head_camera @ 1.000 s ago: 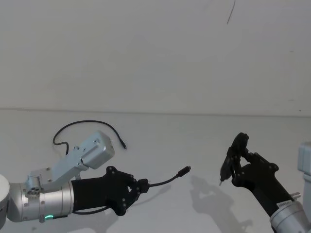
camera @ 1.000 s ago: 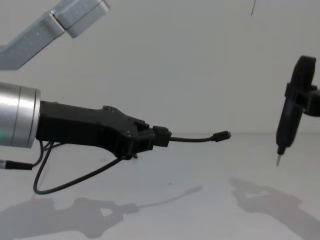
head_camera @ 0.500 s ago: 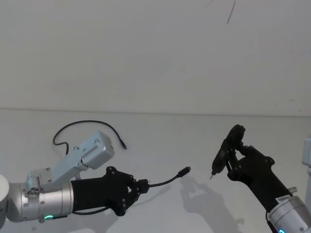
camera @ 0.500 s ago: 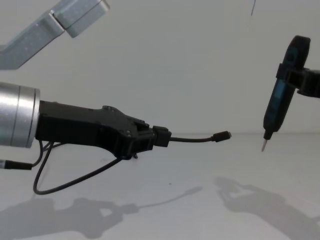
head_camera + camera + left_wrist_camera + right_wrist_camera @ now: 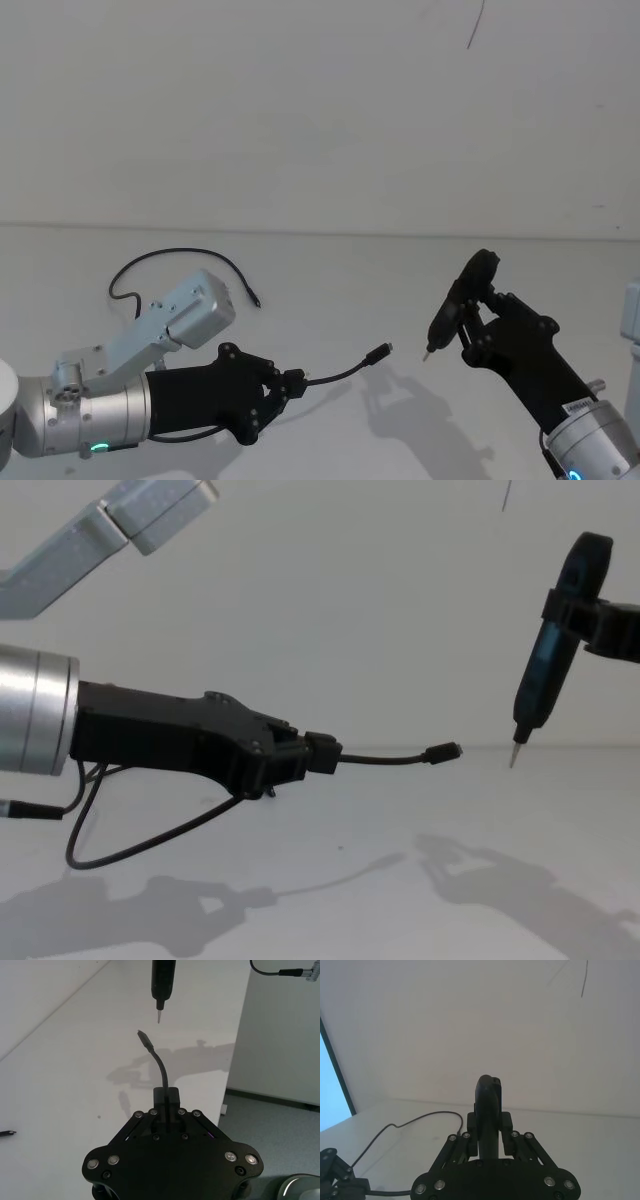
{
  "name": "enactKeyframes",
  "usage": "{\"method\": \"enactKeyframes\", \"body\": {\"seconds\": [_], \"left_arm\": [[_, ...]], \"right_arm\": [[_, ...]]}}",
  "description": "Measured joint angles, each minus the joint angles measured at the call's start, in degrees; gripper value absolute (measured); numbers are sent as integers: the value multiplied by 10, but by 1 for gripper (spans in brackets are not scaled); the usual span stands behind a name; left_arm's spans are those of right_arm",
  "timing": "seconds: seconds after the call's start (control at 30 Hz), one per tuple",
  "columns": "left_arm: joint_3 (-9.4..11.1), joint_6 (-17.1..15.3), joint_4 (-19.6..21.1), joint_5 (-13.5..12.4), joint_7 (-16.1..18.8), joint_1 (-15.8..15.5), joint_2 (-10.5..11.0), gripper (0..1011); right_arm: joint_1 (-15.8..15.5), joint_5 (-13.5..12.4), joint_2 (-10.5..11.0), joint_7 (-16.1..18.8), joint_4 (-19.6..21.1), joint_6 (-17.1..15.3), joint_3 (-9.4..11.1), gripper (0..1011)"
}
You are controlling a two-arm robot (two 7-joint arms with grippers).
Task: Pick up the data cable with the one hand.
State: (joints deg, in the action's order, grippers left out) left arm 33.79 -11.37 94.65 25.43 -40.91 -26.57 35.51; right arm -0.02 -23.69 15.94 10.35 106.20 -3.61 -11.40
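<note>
The pick-up looks done. The left tool [image 5: 292, 384] is clamped on the data cable [image 5: 345, 372] some way behind its plug, holding it clear of the worktop [image 5: 330, 290], where its tail probably trails. The right tool [image 5: 474, 310] grips a pen-shaped probe [image 5: 443, 322].

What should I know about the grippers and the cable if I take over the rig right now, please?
Left gripper: jaws shut on the thin black data cable, its plug held in the air above the white table.
Right gripper: shut on a black pen-shaped tool with a metal tip, tip near the plug, not touching.
Done: cable picked up.
Left to do: hold the grip.
</note>
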Motion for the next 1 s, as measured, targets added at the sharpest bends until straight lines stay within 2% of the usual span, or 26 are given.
{"method": "enactKeyframes", "body": {"seconds": [1.0], "left_arm": [[0,0,0,0,0,0,0,40]], "right_arm": [[1,12,-16,10,9,12,-17,269]]}}
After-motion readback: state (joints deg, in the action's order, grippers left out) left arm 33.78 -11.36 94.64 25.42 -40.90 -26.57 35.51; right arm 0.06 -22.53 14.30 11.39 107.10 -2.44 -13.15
